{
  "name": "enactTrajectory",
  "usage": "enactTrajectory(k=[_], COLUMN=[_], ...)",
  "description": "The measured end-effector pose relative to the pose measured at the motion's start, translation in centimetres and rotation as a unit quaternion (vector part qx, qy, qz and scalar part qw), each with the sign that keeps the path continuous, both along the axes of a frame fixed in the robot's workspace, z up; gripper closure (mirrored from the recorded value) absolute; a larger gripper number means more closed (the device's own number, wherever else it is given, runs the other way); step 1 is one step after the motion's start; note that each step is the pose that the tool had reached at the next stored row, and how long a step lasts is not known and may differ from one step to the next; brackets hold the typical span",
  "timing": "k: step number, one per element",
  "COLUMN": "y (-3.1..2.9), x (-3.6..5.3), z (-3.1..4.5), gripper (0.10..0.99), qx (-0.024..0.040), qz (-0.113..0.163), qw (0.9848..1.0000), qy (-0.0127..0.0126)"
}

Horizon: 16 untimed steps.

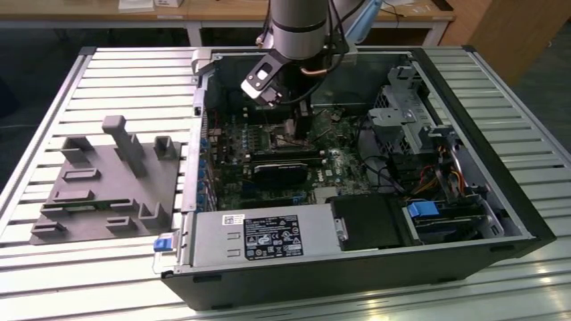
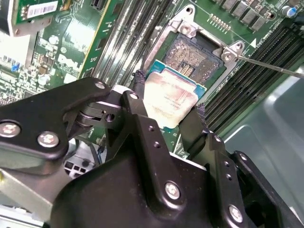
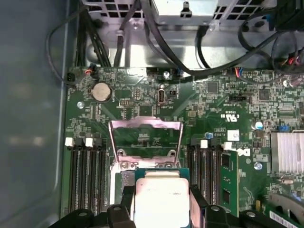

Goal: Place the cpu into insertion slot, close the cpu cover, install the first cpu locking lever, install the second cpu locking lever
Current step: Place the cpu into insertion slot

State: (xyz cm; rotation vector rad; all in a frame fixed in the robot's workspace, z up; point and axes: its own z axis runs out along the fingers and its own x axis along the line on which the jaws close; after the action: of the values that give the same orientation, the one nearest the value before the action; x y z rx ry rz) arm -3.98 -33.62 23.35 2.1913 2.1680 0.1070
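In the exterior view, we see the arm [image 1: 299,27] reaching down into the open computer case [image 1: 357,281]. The gripper [image 1: 287,130] is low over the green motherboard [image 1: 234,150], toward the far side of the case. On the exterior view's left, a matte grey moulded fixture [image 1: 107,187] with upright posts lies on the slatted metal table [image 1: 53,281].

In the second wrist view, the gripper [image 2: 169,95] pinches the cpu [image 2: 171,102] by two opposite edges, with its black fingers [image 2: 138,80] pressed against the chip. The cpu is a flat square with a dull, smeared silver top and a thin blue-green rim. It hangs just beside and partly over the insertion slot [image 2: 192,52], whose brownish-gold contact field lies bare inside a dark frame. We judge the chip not yet seated. A thin, bright steel locking lever [image 2: 270,66] stands free beside the slot, unlatched as far as we can tell.

In the first wrist view, the cpu [image 3: 161,197] sits clamped in the gripper [image 3: 161,202]. The cpu cover [image 3: 145,124], a thin silver frame plate with a square cut-out, stands swung open just beside it, and green board shows through its centre.

By our reading, the first step is in hand but unfinished. The cover is not closed and neither lever is installed.
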Motion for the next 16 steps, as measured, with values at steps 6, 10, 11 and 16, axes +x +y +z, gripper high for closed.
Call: enactTrajectory(k=[6, 10, 11, 16], y=[0.03, 0.12, 0.19, 0.57], x=[-0.49, -0.57, -0.57, -0.61], z=[-0.48, -0.86, -1.0, -1.71], gripper=[0.549, 0.549, 0.549, 0.549], qx=[-0.002, -0.003, -0.003, -0.0031], qz=[-0.022, -0.037, -0.039, -0.038], qw=[0.9997, 0.9993, 0.9992, 0.9993], qy=[0.0001, 0.0001, 0.0001, 0.0001])
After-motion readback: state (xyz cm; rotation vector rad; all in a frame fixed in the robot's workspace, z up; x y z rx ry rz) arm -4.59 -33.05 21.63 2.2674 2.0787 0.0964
